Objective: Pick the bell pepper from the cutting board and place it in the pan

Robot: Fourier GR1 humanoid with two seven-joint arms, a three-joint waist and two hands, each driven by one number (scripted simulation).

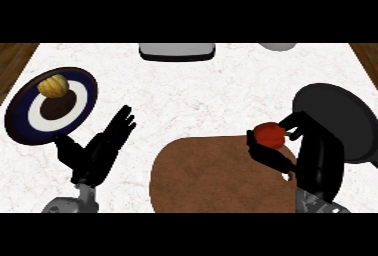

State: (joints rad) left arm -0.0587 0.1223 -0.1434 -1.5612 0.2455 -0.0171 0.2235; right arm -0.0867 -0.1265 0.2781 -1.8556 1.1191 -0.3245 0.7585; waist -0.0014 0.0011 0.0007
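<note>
A red bell pepper (269, 133) is held in my right hand (306, 150), whose fingers and thumb curl round it just above the right end of the brown cutting board (210, 175). The dark pan (336, 117) lies immediately to the right of the pepper, partly behind my right hand. My left hand (100, 147) shows at the lower left with straight fingers, resting open over the counter, holding nothing.
At the left lies a dark blue and white plate (29, 117) carrying a yellow-orange vegetable (52, 86). At the counter's far edge stand a grey-white object (178, 50) and a pale round object (277, 46). Wooden strips border both sides.
</note>
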